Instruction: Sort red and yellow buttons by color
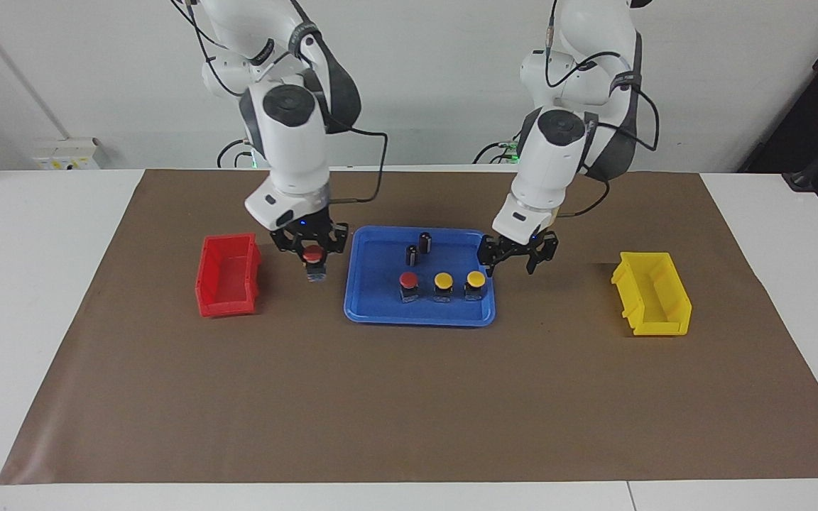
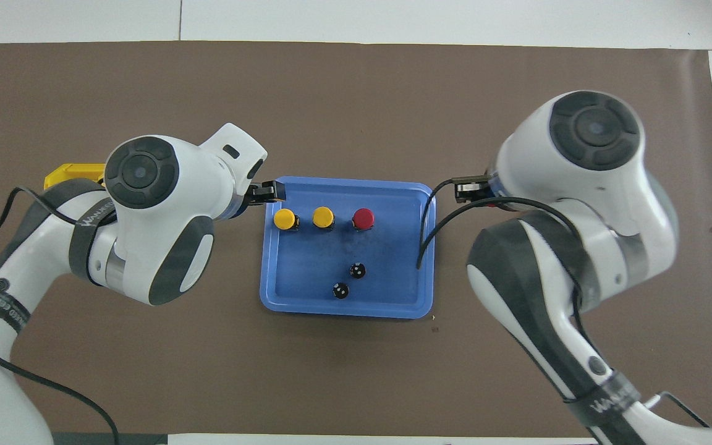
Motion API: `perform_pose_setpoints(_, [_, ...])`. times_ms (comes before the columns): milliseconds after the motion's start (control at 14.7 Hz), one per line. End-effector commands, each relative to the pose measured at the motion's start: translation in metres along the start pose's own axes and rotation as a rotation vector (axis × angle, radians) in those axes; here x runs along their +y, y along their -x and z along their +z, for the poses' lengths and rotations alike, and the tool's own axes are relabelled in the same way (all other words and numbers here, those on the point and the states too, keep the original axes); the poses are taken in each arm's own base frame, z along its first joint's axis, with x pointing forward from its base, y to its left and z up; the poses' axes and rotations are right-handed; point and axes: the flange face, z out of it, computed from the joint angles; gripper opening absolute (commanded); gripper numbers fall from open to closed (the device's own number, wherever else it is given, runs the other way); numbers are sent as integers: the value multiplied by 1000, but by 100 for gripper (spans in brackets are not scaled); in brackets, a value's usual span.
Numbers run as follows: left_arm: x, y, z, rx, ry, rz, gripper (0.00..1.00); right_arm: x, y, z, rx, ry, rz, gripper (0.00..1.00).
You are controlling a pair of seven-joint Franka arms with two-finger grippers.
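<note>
My right gripper (image 1: 314,254) is shut on a red button (image 1: 316,270), holding it by the cap in the air above the mat between the red bin (image 1: 228,275) and the blue tray (image 1: 380,312). In the tray stand a second red button (image 1: 408,281) (image 2: 363,218) and two yellow buttons (image 1: 443,281) (image 1: 476,279) (image 2: 323,216) (image 2: 284,219) in a row. My left gripper (image 1: 517,264) (image 2: 267,193) hangs open and holds nothing, over the tray's edge beside the outer yellow button. In the overhead view the right arm hides the held button.
Two dark capless cylinders (image 1: 424,242) (image 1: 411,255) stand in the tray, nearer to the robots than the buttons. A yellow bin (image 1: 652,293) sits on the mat toward the left arm's end. The brown mat (image 1: 409,397) covers the table's middle.
</note>
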Motion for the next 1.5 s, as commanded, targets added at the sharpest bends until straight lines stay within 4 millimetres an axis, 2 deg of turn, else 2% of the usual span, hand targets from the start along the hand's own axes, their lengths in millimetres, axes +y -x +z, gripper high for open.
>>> perform_pose_setpoints(0, [3, 7, 5, 15, 14, -29, 88, 73, 31, 15, -30, -37, -36, 10])
perform_pose_setpoints(68, [8, 9, 7, 14, 15, -23, 88, 100, 33, 27, -39, -55, -26, 10])
perform_pose_setpoints(136, [10, 11, 7, 15, 16, -19, 88, 117, 39, 35, -27, -58, -37, 10])
perform_pose_setpoints(272, [8, 17, 12, 5, 12, -18, 88, 144, 53, 59, -28, -54, -84, 10])
perform_pose_setpoints(340, [9, 20, 14, 0, 11, -16, 88, 151, 54, 65, -31, -55, -96, 10])
perform_pose_setpoints(409, [12, 26, 16, -10, 12, -10, 88, 152, 57, 74, -40, -56, -88, 10])
perform_pose_setpoints(749, [16, 29, 16, -15, 26, -12, 86, 165, 62, 109, -48, -62, -74, 10])
perform_pose_setpoints(953, [19, 28, 23, -8, 29, -3, 84, 165, 64, 126, -50, -65, -74, 10])
perform_pose_setpoints(1157, [20, 29, 23, -8, 30, -5, 73, 164, 70, 146, -39, -65, -73, 10])
perform_pose_setpoints(1430, [24, 30, 23, -3, 33, -1, 72, 160, 77, 162, -48, -67, -76, 10])
